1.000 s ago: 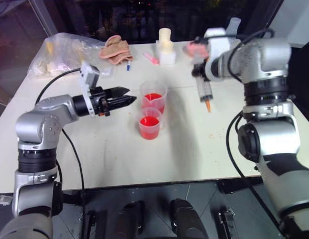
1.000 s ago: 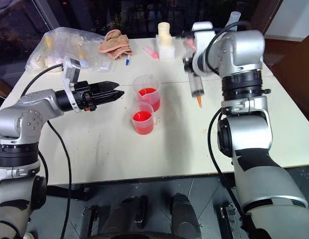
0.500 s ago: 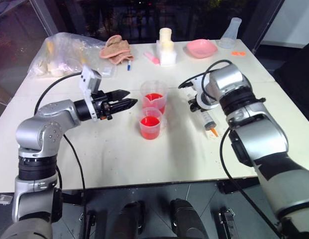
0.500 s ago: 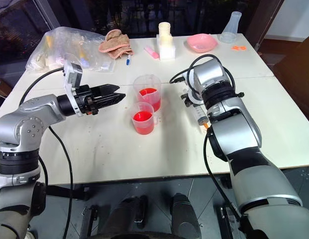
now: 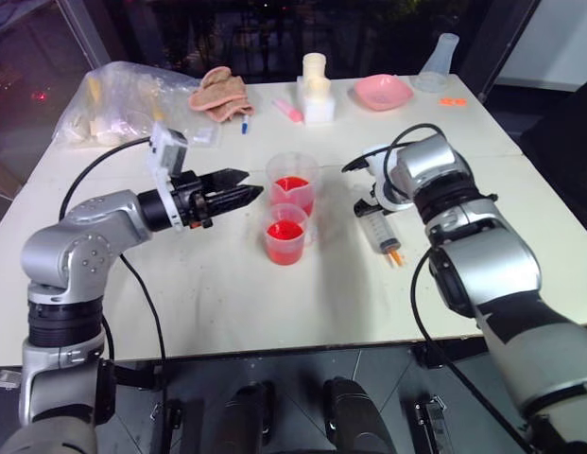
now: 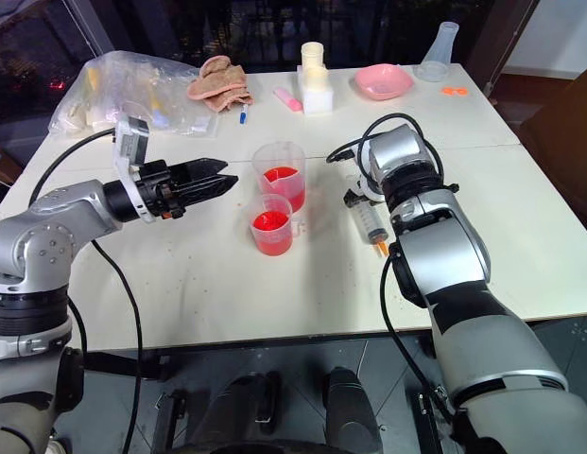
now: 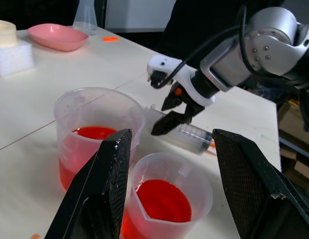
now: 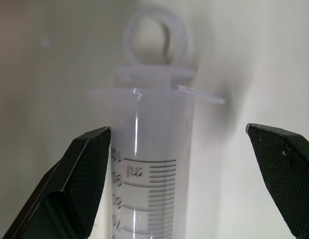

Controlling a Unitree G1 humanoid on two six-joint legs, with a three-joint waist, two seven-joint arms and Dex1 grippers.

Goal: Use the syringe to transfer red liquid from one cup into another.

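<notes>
Jaws on the right gripper (image 8: 181, 184) stand wide apart over the syringe (image 6: 366, 218), which lies flat on the table (image 6: 227, 293) just right of the two cups, orange tip toward the near edge; one finger (image 8: 84, 174) sits beside the barrel, the other well clear, so nothing is held. Jaws on the left gripper (image 5: 238, 195) are also parted and empty, hovering level beside the taller cup (image 5: 293, 181).

Both that cup and the shorter cup (image 5: 285, 233) in front of it hold red liquid (image 5: 284, 231), and the barrel looks empty, so I judge the transfer finished or nearly so, with the syringe set down.

Farther back lie a plastic bag (image 5: 132, 99), a crumpled cloth (image 5: 220, 91), a pink dish (image 5: 383, 91), a white foam block (image 5: 315, 97) and a clear flask (image 5: 440, 60). Nothing crowds the cups.
</notes>
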